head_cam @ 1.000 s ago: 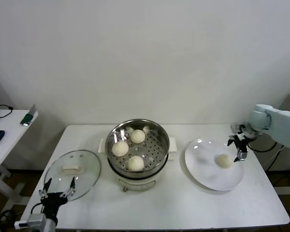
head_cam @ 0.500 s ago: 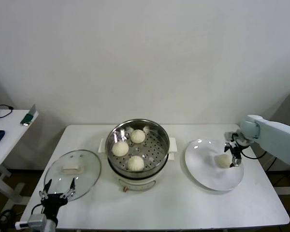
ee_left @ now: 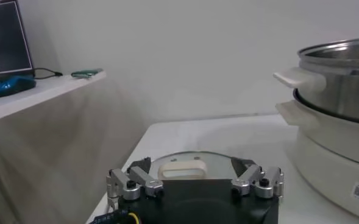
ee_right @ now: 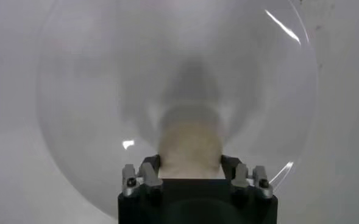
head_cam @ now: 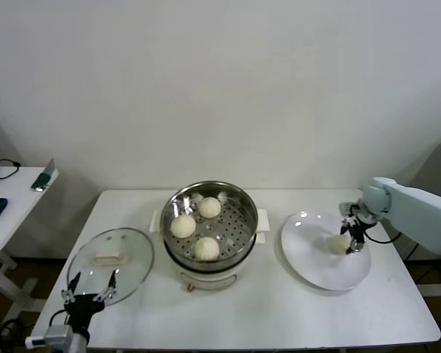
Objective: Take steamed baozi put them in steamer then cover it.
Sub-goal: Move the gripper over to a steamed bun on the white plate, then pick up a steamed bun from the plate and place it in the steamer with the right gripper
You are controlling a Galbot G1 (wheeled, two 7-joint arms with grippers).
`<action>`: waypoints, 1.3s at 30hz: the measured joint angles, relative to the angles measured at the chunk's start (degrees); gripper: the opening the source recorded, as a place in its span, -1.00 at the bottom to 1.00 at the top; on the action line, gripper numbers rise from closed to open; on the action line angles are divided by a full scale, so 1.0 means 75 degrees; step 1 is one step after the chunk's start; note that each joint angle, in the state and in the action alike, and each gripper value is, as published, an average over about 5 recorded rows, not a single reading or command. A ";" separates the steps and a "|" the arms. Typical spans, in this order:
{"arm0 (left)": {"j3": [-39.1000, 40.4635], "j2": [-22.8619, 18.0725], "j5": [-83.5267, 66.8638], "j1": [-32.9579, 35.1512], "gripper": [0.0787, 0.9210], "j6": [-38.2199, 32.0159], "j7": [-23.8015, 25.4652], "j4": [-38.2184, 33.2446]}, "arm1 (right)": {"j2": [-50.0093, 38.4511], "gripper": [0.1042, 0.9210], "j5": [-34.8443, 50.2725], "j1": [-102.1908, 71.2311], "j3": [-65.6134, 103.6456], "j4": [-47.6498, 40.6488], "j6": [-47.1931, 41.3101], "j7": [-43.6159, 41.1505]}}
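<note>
Right claw [head_cam: 348, 239] clamped around the last baozi [head_cam: 340, 243] on the white plate [head_cam: 312, 268], fingers either side.

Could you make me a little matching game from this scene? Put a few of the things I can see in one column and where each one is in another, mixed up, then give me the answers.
Things:
1. glass lid
2. last bun
3. three buns
4. left pincer

Places:
A. inside the steel steamer
B. on the white plate, between the right pincer's fingers
C. flat on the table, left of the steamer
D. at the table's near left edge, by the lid, open

Pairs: 1-C, 2-B, 3-A, 4-D
</note>
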 measured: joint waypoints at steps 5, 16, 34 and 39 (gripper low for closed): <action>0.0019 -0.0012 0.0029 -0.0009 0.77 0.0004 0.0007 -0.0023 | -0.0076 0.34 0.0216 0.0313 -0.0158 0.0182 -0.0061 -0.0010; 0.0032 0.0025 0.0065 -0.0054 0.77 0.0094 0.0045 -0.0149 | 0.0183 0.34 0.1948 0.3083 -0.2022 0.1552 -0.0382 -0.0086; -0.0012 0.0050 -0.0117 -0.0106 0.77 0.0132 0.0050 -0.0297 | 0.2099 0.34 0.5017 0.5934 -0.2911 0.4212 -0.1641 0.0861; -0.0022 0.0029 -0.0130 -0.0126 0.77 0.0127 0.0047 -0.0254 | 0.2517 0.34 0.5138 0.5627 -0.2935 0.4421 -0.1937 0.1234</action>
